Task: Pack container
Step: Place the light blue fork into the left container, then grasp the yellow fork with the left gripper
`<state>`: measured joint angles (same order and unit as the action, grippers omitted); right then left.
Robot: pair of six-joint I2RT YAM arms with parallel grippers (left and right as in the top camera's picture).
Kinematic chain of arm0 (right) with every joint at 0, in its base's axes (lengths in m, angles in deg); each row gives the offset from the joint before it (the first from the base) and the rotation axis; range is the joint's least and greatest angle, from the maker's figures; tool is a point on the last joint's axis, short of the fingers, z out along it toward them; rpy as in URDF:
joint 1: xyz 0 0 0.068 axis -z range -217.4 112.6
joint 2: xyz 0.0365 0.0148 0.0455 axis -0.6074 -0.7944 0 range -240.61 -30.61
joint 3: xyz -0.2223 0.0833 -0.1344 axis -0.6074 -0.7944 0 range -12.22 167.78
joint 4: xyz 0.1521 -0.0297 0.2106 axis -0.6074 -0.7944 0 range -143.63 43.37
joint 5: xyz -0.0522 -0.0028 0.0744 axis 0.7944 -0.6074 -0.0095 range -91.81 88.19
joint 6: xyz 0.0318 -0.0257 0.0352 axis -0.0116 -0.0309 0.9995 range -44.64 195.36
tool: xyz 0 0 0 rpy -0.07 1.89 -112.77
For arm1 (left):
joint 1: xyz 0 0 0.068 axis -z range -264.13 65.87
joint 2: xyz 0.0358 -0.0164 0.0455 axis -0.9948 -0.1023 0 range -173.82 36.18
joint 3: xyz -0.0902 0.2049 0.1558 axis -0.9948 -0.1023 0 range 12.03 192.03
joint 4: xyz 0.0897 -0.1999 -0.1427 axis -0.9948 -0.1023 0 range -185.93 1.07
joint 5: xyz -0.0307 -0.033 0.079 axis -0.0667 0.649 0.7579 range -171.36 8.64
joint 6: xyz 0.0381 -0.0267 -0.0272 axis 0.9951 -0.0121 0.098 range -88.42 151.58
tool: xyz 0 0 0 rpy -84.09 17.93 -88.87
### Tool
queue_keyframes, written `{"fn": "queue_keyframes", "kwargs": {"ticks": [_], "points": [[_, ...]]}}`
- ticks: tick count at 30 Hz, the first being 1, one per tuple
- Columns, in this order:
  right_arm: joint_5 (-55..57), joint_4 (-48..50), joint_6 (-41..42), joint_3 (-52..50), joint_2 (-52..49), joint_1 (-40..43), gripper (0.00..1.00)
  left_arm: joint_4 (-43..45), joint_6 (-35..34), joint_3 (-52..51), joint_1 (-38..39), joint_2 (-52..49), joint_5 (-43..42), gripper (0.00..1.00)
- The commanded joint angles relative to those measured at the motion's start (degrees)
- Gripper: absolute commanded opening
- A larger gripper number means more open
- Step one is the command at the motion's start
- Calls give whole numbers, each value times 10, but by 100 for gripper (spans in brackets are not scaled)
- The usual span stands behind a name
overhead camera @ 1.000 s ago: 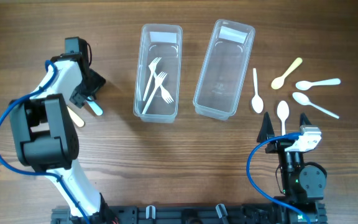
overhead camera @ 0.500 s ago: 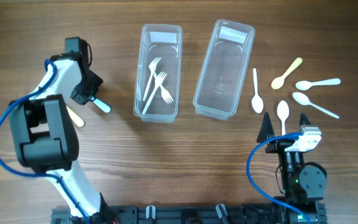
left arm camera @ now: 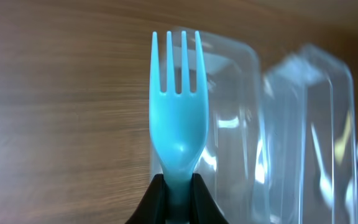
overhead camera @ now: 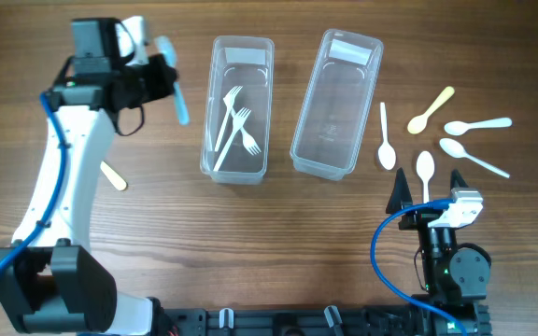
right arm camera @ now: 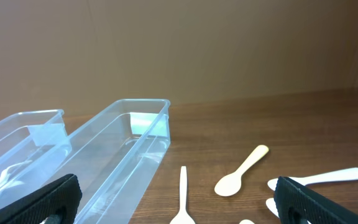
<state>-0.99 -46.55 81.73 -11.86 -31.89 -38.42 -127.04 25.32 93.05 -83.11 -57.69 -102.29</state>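
- Tan utensil (overhead camera: 112,175): lies flat on the table at far left, well apart from both containers. Its type cannot be told.
- Left gripper (overhead camera: 160,78): jaws pressed together on the blue fork (overhead camera: 181,105), pinching the handle just under the head. In the left wrist view the tines (left arm camera: 174,59) point away from the fingers (left arm camera: 157,198).
- Blue fork position: held off the table just beside the left wall of the fork container (overhead camera: 209,131), not yet over its opening.
- Handling, judged: thin moulded plastic, very light, fairly stiff but springy, with a smooth surface. A narrow pinch lets it pivot or slip, so the flat handle near the head is the sound place to hold. A release low inside the container would limit bounce.
- Fork container: holds three white forks (overhead camera: 235,121), lying roughly lengthwise and crossed.
- Spoon container (overhead camera: 336,103): empty, tilted slightly, just to the right of the fork container.
- White spoons (overhead camera: 386,142): four on the table right of that container, plus one yellow spoon (overhead camera: 431,110), all loose and apart from each other.
- Right gripper (overhead camera: 428,185): fingers spread wide, holding nothing, raised at the near edge with one white spoon's handle on the table below.
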Motion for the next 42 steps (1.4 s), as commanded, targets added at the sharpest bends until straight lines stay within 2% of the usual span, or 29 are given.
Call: {"fn": "queue_keyframes", "kwargs": {"ticks": [1,2,6,7,8,10,13,15,17,20,22,24,25,29,37,42], "points": [[-9,3,-2,0,3,1,100,3,230,3,62,-3,-33,4],[-9,3,-2,0,3,1,100,3,258,3,80,-9,-32,4],[-9,3,-2,0,3,1,100,4,251,3,106,-38,-28,5],[-9,3,-2,0,3,1,100,4,251,3,107,-44,-28,21],[-9,3,-2,0,3,1,100,7,251,3,108,-46,-28,61],[-9,3,-2,0,3,1,100,29,236,3,106,-41,-23,68],[-9,3,-2,0,3,1,100,83,162,3,96,-26,-13,76],[-9,3,-2,0,3,1,100,120,82,5,74,0,21,77],[-9,3,-2,0,3,1,100,109,33,5,54,20,90,75],[-9,3,-2,0,3,1,99,-26,-135,5,-7,49,310,76],[-9,3,-2,0,3,1,100,-106,-206,4,-45,44,348,90],[-9,3,-2,0,3,1,100,-165,-264,3,-81,29,349,99],[-9,3,-2,0,3,1,100,-185,-292,0,-95,17,349,100],[-9,3,-2,0,3,1,100,-163,-337,-41,-120,-29,349,100],[-9,3,-2,0,3,1,100,-80,-337,-50,-123,-155,349,100],[-9,3,-2,0,3,1,100,-51,-336,-50,-152,-183,349,100]]}}
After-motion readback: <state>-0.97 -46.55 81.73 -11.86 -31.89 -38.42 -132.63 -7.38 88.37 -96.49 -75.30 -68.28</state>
